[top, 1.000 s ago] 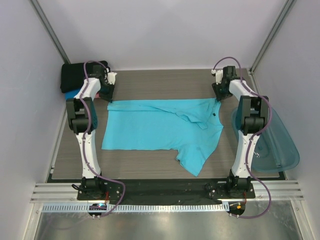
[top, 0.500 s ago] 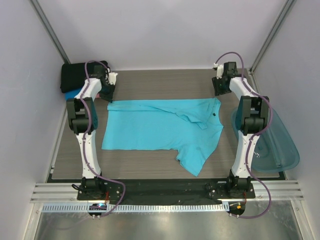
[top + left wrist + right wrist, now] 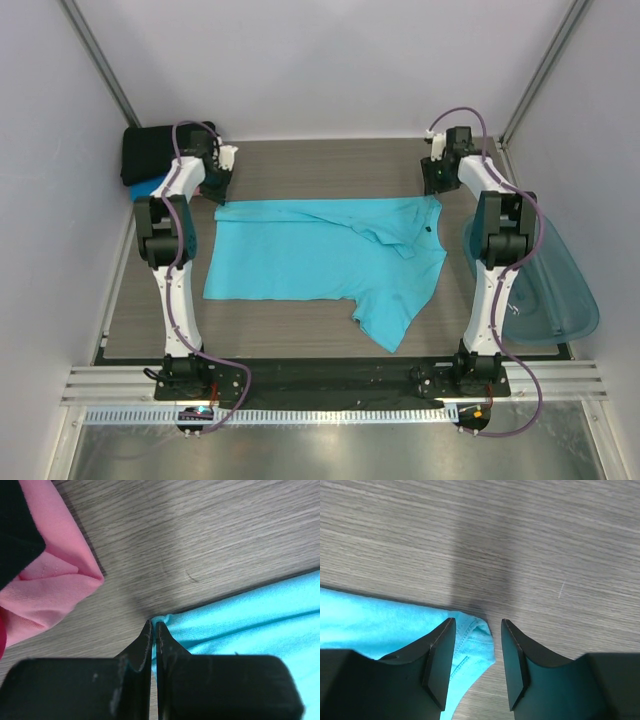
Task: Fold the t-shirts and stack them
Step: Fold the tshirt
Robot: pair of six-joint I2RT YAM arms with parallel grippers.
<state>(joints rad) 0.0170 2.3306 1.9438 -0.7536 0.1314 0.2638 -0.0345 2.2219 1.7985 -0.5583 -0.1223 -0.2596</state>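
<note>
1. A folded stack sits at the far-left corner of the table: a black t-shirt (image 3: 150,152) on top, a blue t-shirt (image 3: 146,188) peeking out beneath, and a pink t-shirt (image 3: 50,595) showing in the left wrist view.
2. The turquoise t-shirt (image 3: 300,255) lies mid-table, its far side and sleeve already folded in.
3. The left gripper (image 3: 152,626) is pressed together on the shirt's far-left corner, apparently pinching it.
4. The right gripper (image 3: 477,623) is spread, straddling the far-right corner without gripping it.
5. By my reading, the rest of this shirt's folds, and its stacking, remain to be done.
</note>
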